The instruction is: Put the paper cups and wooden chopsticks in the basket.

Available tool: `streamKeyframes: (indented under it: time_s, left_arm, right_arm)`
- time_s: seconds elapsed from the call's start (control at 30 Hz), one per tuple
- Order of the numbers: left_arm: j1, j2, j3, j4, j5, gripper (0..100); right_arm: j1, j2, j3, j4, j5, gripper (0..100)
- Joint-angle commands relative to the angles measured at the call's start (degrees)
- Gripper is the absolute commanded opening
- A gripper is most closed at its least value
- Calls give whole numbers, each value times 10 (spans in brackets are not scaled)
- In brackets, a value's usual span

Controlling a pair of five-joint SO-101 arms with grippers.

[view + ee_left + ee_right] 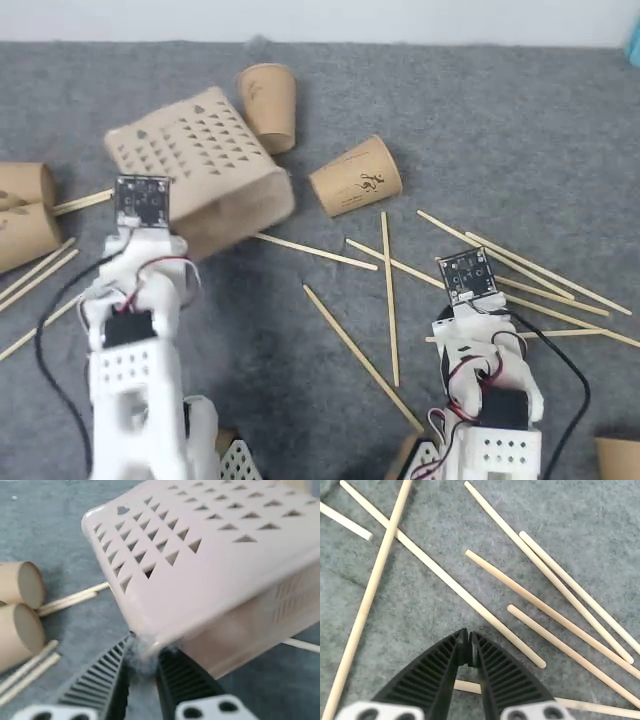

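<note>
— Grey felt covers your table (500,110). The basket (200,165) lies tipped over on it at the far left, with a beige side wall and rows of triangular holes turned up toward the high camera. Its inside is hidden from you.
— So where are the cups?
— Out on the felt, all brown paper. One paper cup (268,103) sits just beside the basket's far corner. A second cup (356,177) lies on its side to the right, narrow end toward the basket. Two more cups (25,205) lie side by side at the left edge, and a fifth cup (618,458) shows at the near right corner.
— And the sticks?
— Your wooden chopsticks (555,614) are pale, thin and scattered flat. Most of them slant across the felt around the right arm. One long chopstick (390,295) runs almost straight from near to far between the arms.
— End effectors?
— Your left end effector (142,667) is pinched on the basket's near lower edge. Your right end effector (469,647) has its fingers pressed together on nothing, and it hangs over the chopsticks
</note>
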Motion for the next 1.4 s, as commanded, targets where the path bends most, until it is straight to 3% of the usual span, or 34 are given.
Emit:
streamKeyframes:
  time_s: [0.0,0.1,0.23,0.43,0.8,1.13,1.37]
  left_arm:
    - [70,-227,-1,224,55,11]
    - [98,-320,3,320,64,12]
    - [62,-339,28,324,20,33]
    - [59,-322,31,358,-4,205]
    - [62,-293,-184,433,-4,212]
    - [58,119,-470,498,25,209]
    - [63,468,-812,571,105,209]
  right_arm:
    - [7,-9,5,-6,9,11]
    - [7,-9,5,-5,9,9]
    - [7,-9,5,-5,9,9]
    - [7,-9,5,-5,9,9]
    - [8,-9,5,-5,9,9]
    - [8,-9,5,-5,9,9]
    - [8,-9,5,-5,9,9]
